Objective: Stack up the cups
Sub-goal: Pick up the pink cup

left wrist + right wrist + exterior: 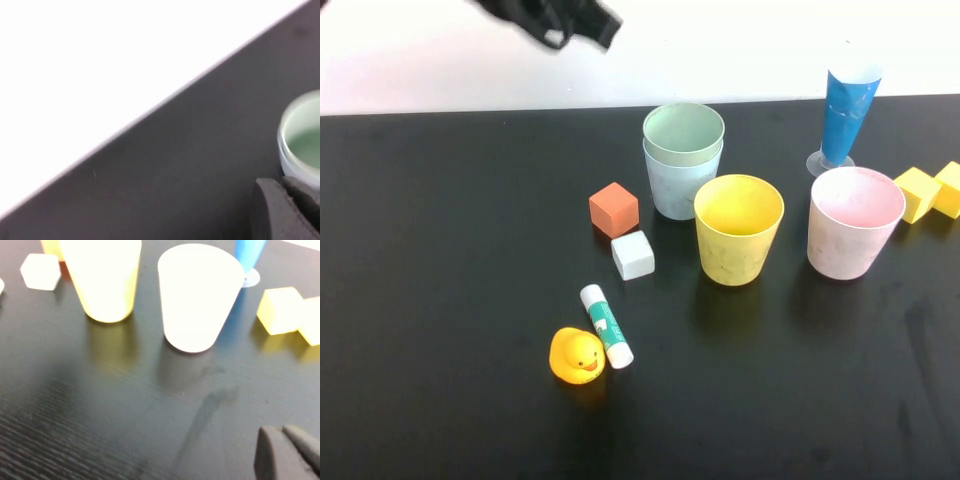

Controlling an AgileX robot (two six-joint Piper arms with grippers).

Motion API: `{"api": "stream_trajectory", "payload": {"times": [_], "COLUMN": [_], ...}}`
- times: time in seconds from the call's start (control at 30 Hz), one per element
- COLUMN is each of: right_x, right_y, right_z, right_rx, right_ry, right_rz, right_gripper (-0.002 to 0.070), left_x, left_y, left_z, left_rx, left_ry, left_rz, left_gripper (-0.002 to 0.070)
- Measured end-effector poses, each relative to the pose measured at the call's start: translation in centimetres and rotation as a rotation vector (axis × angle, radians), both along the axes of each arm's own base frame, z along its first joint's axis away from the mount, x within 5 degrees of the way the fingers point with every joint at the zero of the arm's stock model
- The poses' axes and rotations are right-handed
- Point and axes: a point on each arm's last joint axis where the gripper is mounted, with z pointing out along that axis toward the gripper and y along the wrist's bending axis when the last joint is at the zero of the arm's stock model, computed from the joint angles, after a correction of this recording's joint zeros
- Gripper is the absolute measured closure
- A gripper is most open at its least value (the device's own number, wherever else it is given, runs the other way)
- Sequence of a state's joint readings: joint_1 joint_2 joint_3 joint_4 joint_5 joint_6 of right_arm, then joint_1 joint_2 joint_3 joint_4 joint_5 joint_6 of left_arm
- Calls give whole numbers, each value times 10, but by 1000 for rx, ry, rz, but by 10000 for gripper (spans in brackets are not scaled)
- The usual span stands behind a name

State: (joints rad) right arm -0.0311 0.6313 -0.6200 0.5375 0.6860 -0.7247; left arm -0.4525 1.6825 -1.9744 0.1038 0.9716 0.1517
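High view, nearest first: rubber duck [577, 356] and glue stick [607, 325] at the front, then white cube [633, 254] and orange cube [614, 209]. Further back, yellow cup [738, 229] and pink cup [854, 222] upright, side by side, apart. Behind them, green cup [683, 134] already nested in blue cup [681, 183]; 1 of 3 nestings done, by the look of it. Tall blue cone glass [845, 115] and 2 yellow blocks [930, 190] at the far right.

Left gripper [582, 22] raised beyond the table's far edge, fingers together, empty. Right gripper [287, 452] high over bare table near the pink cup, jaws closed, holding nothing.

Next, probably: open jaws, take yellow or pink by its rim, lift clear, lower into the green cup. Wide bare table on the left and at the front; tight on the right, with the cone glass just behind the pink cup and easily toppled.
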Motion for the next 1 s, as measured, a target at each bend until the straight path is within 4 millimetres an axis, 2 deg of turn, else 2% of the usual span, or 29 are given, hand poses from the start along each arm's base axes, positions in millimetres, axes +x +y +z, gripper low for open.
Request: {"api": "stream_trajectory", "payload": {"times": [0.2,0.4,0.5,0.63,0.77,0.9,0.97,1.0], "right_x": [43,83,103,129,157,189,208,215], "right_y": [3,6,8,23,50,72,80,82], "right_z": [38,61,70,80,79,69,64,60], "right_rx": [-61,-101,-116,-185,-313,-373,-360,-355], "right_ry": [149,279,313,348,400,433,454,466], "right_rz": [126,259,298,363,391,392,363,345], "right_gripper": [678,678,678,678,667,561,437,401], "left_x": [-52,-119,-146,-172,-186,-192,-192,-192], "left_y": [22,54,67,80,86,88,89,89], "left_z": [-28,-61,-77,-101,-115,-116,-115,-115], "left_rx": [-5,-44,-47,-46,-59,-91,-98,-100], "left_ry": [27,-29,-46,-44,-68,-100,-111,-113], "left_rz": [-27,-32,-33,-35,-38,-31,-31,-30], "left_gripper": [673,673,673,673,673,673,673,673]}}
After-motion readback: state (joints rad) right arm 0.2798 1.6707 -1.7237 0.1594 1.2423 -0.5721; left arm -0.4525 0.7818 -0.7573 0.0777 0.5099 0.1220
